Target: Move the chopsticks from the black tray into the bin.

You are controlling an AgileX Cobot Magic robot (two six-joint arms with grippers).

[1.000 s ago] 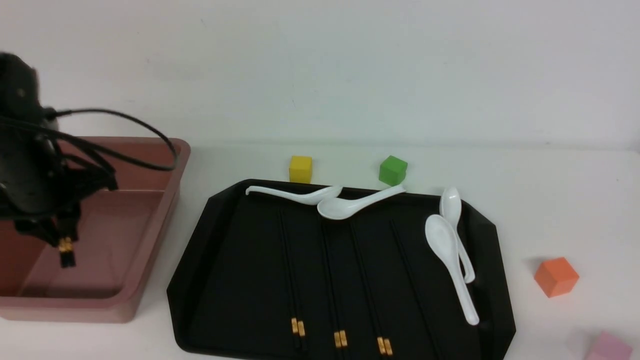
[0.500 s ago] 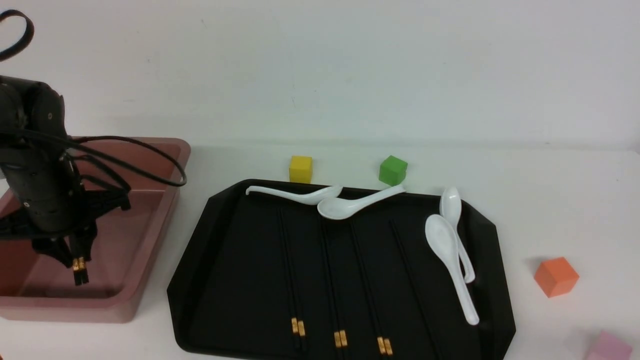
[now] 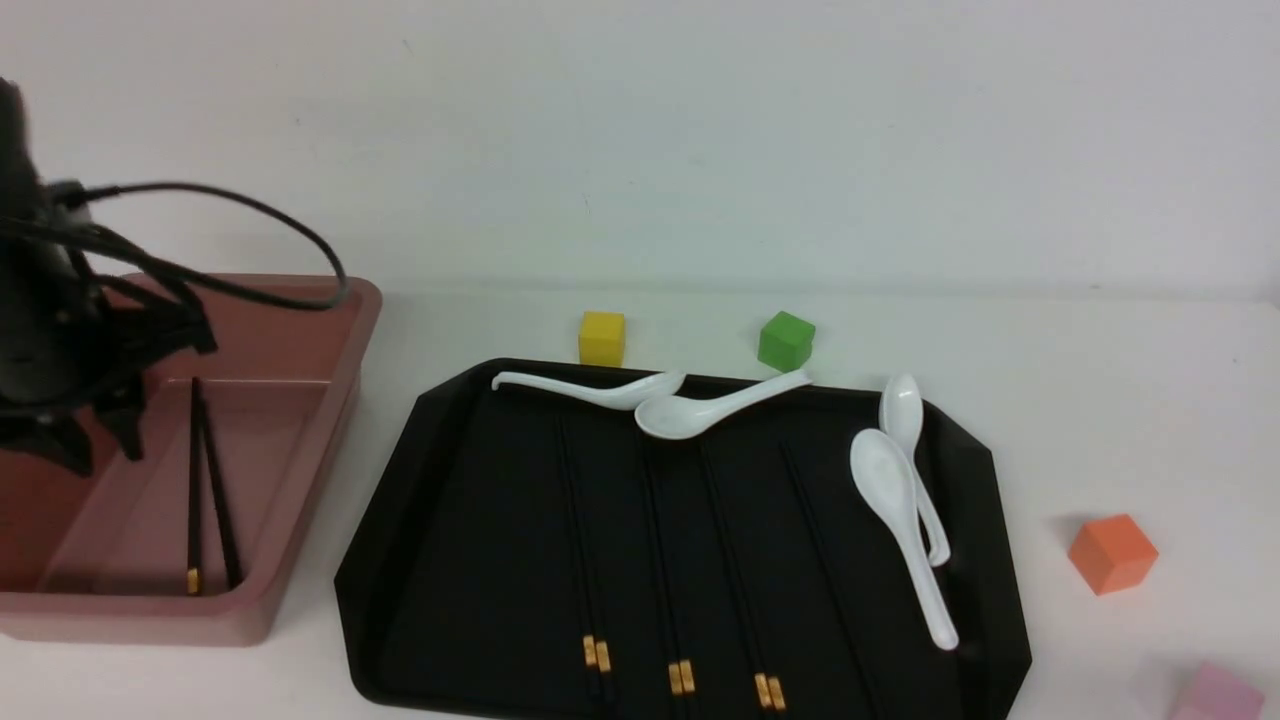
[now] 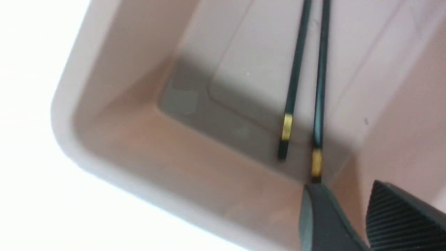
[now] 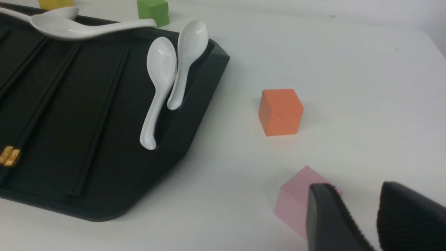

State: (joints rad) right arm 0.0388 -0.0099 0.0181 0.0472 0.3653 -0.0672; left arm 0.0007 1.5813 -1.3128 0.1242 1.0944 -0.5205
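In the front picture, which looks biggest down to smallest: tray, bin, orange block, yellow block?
1. Tray.
2. Bin, partly cut off by the picture's edge.
3. Orange block.
4. Yellow block; it sits farther back, so these two blocks may really match.

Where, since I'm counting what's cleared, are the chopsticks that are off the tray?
In the front view, the chopsticks lie on the floor of the bin at far left, near its right wall, left of the black tray.
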